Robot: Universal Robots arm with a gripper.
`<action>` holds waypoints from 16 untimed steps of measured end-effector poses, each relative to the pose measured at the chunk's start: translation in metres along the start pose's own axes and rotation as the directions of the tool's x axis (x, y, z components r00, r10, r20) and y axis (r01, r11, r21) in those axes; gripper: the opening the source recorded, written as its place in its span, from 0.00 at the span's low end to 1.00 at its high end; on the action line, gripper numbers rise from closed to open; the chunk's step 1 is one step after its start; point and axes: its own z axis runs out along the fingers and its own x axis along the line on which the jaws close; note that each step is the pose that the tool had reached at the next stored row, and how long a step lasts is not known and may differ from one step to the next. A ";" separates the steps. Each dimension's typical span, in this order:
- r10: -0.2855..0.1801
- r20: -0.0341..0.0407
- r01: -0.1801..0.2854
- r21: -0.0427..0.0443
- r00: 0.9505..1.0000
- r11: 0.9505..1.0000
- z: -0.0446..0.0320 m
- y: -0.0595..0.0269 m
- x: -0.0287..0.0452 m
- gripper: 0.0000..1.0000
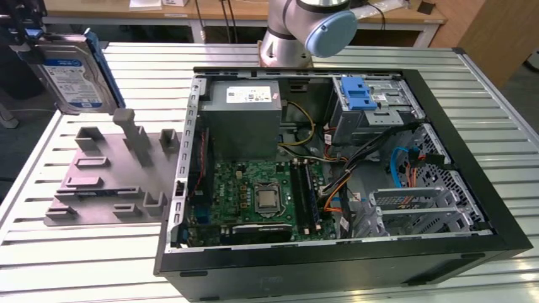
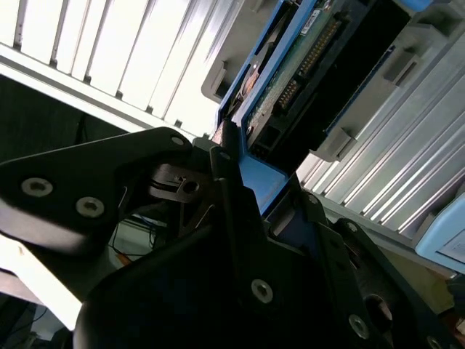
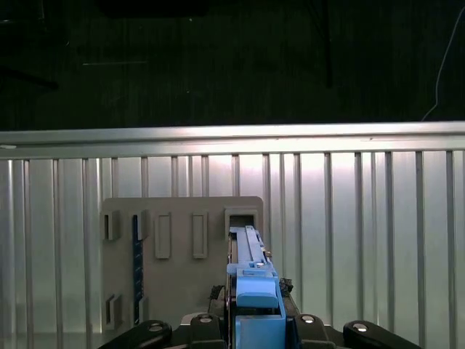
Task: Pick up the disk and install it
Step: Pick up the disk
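exterior view: the flat silver hard disk with a white-and-blue label and blue plastic carrier rails [image 1: 74, 74] hangs on edge at the exterior view's left, label facing the camera, above the far end of the grey moulded fixture plate [image 1: 101, 180] and apart from it. the dark gripper [image 1: 27, 36] has it by its upper end, so the disk's long axis runs down and away from the fingers. the open black computer case [image 1: 337, 265] lies to the exterior view's right. its metal drive cage with a blue latch [image 1: 367, 95] sits in the far corner, well apart from the disk, with the grey power-supply box [image 1: 244, 120] between them.

second wrist view: the gripper [image 2: 243, 166] is clenched on the blue rail end of the disk [image 2: 305, 69]. one black finger [image 2: 227, 182] presses flat against the carrier, and the disk's green circuit-board side shows beyond it.

first wrist view: the disk [image 3: 253, 280] shows edge-on, straight out from the gripper [image 3: 254, 326]. it points at the slotted fixture plate [image 3: 174, 247] on the ribbed aluminium table [image 3: 378, 218] below.
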 end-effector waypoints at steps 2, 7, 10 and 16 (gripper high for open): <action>0.000 0.000 0.000 0.000 1.000 1.000 -0.0030 0.0000 0.0000 0.36; 0.000 0.000 0.000 0.000 1.000 1.000 -0.0115 -0.0001 0.0001 0.36; 0.000 0.000 0.000 0.000 1.000 1.000 -0.0176 -0.0002 0.0002 0.36; 0.000 0.000 0.000 0.000 1.000 1.000 -0.0290 -0.0003 0.0003 0.36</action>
